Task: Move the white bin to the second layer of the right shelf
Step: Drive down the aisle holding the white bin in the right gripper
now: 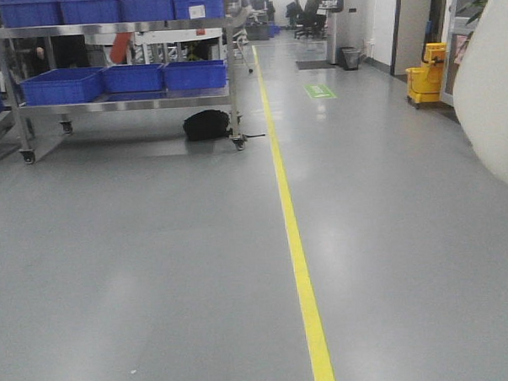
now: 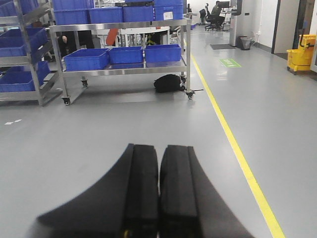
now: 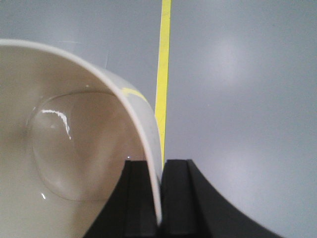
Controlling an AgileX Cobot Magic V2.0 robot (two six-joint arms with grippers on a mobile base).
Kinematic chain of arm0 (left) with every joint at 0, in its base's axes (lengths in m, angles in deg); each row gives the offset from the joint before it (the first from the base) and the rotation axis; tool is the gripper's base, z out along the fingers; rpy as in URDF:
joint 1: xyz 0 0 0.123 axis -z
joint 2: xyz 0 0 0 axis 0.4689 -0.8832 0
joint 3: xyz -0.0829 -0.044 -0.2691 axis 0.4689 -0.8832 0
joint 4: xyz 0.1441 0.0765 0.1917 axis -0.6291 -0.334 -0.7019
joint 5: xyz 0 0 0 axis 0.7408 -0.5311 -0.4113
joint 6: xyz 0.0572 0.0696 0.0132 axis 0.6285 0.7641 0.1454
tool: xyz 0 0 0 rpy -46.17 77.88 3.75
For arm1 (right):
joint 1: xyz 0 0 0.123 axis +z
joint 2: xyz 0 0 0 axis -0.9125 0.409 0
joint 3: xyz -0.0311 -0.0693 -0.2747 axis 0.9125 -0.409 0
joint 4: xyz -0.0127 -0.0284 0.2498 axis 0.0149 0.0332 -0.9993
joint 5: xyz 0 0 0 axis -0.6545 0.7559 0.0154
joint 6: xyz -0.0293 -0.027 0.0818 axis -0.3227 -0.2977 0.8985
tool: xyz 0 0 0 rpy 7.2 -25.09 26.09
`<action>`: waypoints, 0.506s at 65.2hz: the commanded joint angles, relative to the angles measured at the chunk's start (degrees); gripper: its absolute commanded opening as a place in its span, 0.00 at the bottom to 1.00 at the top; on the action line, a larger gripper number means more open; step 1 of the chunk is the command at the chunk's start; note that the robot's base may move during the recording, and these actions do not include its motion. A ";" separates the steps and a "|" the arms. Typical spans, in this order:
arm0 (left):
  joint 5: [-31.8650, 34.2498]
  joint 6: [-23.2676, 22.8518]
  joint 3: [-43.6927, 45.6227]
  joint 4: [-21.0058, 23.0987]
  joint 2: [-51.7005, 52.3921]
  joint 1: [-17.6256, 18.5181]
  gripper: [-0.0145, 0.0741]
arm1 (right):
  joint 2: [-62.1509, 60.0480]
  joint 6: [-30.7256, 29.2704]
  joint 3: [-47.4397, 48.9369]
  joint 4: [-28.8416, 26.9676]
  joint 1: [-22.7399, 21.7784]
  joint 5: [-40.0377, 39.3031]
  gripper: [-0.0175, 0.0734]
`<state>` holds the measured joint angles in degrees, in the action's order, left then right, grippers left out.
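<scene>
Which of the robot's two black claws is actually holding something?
The right claw, pinching the wall of the glossy cream-white plastic bin; the left claw is closed on nothing.

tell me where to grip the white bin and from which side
Pinch the thin wall at the rim of the white bin, one finger inside and one outside, coming over the open mouth. The walls are smooth, curved and show no handle, and the tub looks too wide to span. The right gripper holds it just so.
</scene>
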<state>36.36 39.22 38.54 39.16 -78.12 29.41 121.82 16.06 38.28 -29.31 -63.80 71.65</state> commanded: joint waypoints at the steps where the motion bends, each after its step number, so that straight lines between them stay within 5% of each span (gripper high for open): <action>1: 4.82 -0.15 -2.11 0.35 0.75 0.22 0.26 | -0.19 -0.22 1.76 -0.42 0.15 -4.80 0.27; 33: 4.82 -0.15 -2.11 0.35 0.75 0.22 0.26 | -0.19 -0.22 1.76 -0.42 0.15 -4.80 0.27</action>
<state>36.36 39.22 38.54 39.16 -78.12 29.41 121.82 16.06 38.28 -29.31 -63.80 71.65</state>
